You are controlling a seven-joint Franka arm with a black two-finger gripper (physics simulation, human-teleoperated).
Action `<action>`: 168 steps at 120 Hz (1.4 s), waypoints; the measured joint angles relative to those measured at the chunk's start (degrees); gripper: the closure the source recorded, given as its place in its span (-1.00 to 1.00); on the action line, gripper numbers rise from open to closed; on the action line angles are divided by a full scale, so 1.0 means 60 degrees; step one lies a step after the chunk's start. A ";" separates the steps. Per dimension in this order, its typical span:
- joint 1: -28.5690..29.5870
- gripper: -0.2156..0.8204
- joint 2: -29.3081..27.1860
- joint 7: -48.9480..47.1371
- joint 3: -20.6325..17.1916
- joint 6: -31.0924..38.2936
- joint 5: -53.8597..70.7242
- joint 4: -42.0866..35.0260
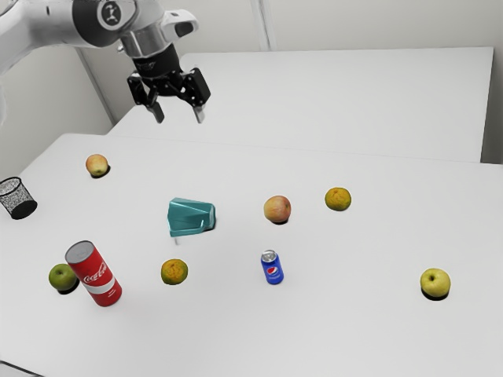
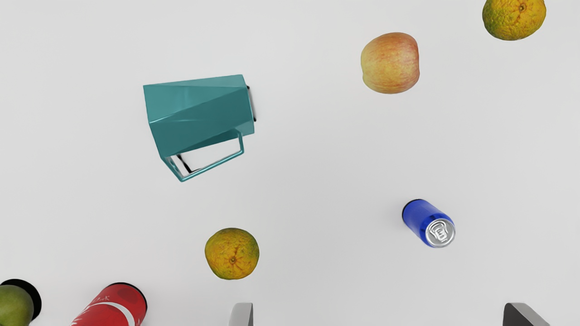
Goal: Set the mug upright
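Gripper (image 1: pixel 179 118) — wide open, in midair

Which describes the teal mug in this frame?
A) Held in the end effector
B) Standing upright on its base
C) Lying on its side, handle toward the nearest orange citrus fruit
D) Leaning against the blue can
C: the wrist view shows the mug flat on its side, its handle on the side facing the citrus fruit.

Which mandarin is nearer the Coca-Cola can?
The mandarin between the Coca-Cola can and the Pepsi can; the other mandarin lies farther off, near a reddish apple.
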 joint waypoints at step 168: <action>0.4244 -0.58 0.1215 0.7185 0.0098 0.4654 -0.6010 -0.5157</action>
